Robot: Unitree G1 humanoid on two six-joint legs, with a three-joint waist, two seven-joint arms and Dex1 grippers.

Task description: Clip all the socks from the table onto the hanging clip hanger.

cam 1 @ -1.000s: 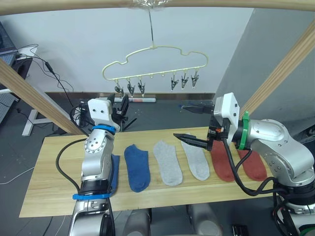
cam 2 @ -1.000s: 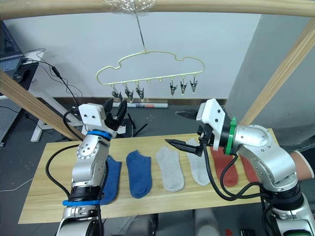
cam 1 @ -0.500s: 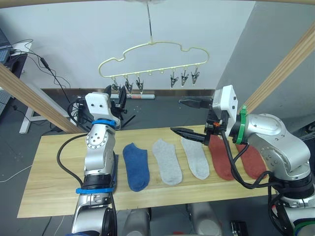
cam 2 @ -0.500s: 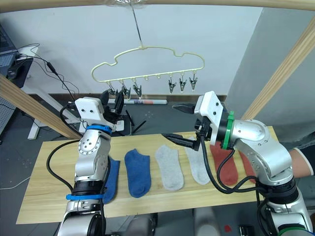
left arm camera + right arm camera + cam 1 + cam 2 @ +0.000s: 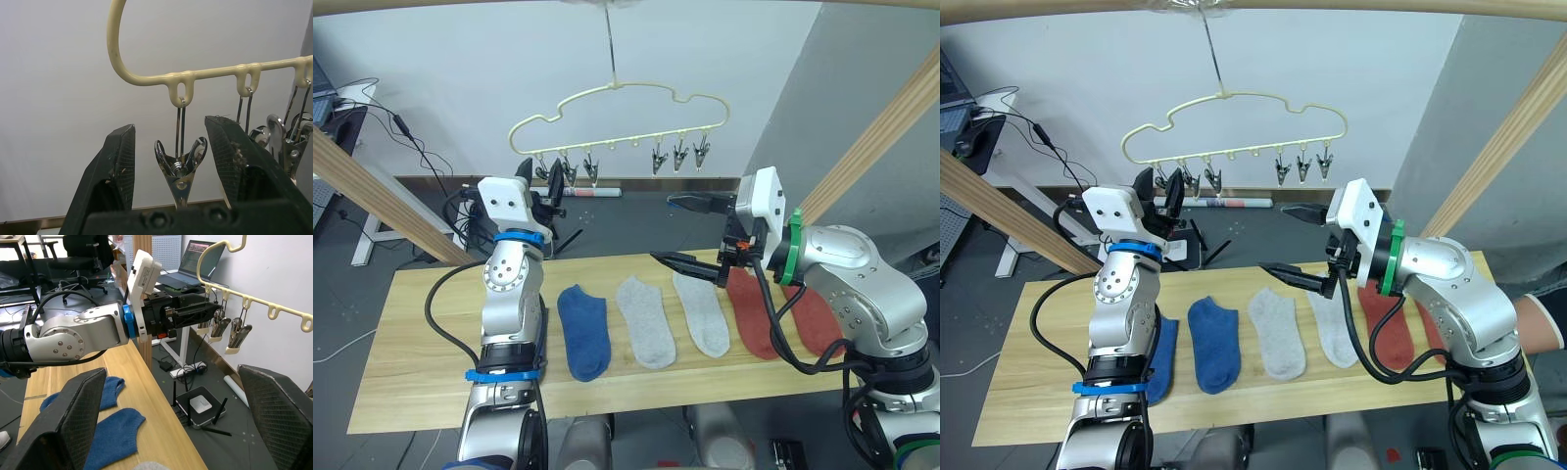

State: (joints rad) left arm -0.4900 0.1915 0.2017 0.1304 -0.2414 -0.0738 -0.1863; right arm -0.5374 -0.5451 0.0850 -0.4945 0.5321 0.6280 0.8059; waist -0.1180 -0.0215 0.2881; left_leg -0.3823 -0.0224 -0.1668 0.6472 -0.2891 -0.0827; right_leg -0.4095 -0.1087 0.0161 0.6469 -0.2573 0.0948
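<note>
Table (image 5: 401, 352) holds socks (image 5: 646, 321); left gripper (image 5: 171, 152) straddles hanger clip (image 5: 179, 169).

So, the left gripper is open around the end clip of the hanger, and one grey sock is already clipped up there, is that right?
Not quite: no sock hangs on the clip hanger yet. In the left eye view both grey socks lie flat on the table, and every clip is bare. The rest holds: the left wrist view shows the left gripper open around the end clip.
</note>
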